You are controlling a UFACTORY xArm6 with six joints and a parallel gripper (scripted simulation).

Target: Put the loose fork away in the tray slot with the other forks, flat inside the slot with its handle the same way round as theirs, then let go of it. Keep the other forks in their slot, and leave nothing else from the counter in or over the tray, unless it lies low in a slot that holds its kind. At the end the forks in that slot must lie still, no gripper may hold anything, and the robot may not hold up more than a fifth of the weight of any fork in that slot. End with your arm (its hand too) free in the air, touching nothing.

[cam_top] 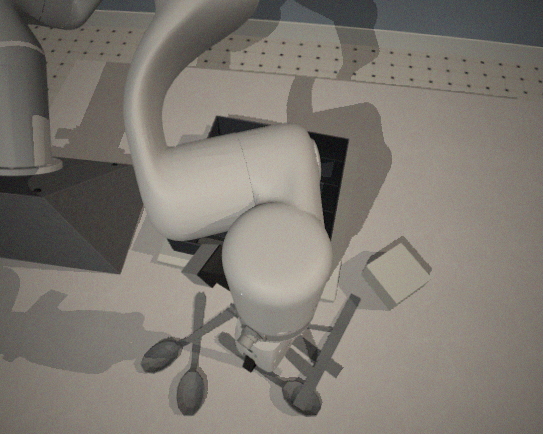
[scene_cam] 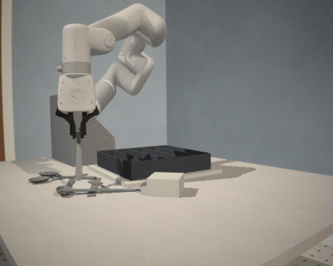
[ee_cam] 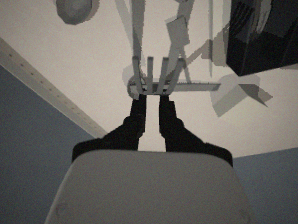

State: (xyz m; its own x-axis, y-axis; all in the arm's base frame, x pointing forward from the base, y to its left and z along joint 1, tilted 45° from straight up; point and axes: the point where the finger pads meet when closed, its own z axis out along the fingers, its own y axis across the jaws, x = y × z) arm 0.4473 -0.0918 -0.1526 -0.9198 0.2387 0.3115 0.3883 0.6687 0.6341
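My gripper (scene_cam: 78,134) (ee_cam: 153,98) is shut on the loose grey fork (scene_cam: 78,159) (ee_cam: 150,70). The fork hangs upright from the fingers, with its lower end close to the counter among other cutlery. In the wrist view its tines show just beyond the fingertips. The dark slotted tray (scene_cam: 173,163) (cam_top: 339,150) (ee_cam: 260,35) stands to the right of the gripper and further back. In the top view the arm hides most of the tray, the gripper's fingers and the fork. I cannot see the forks in the tray.
Several spoons (cam_top: 162,352) (cam_top: 191,390) (scene_cam: 38,179) (scene_cam: 64,190) and other flat cutlery lie crossed on the counter under the gripper. A white box (cam_top: 399,270) (scene_cam: 165,184) stands by the tray's near corner. The arm's grey pedestal (cam_top: 57,220) (scene_cam: 62,138) is behind.
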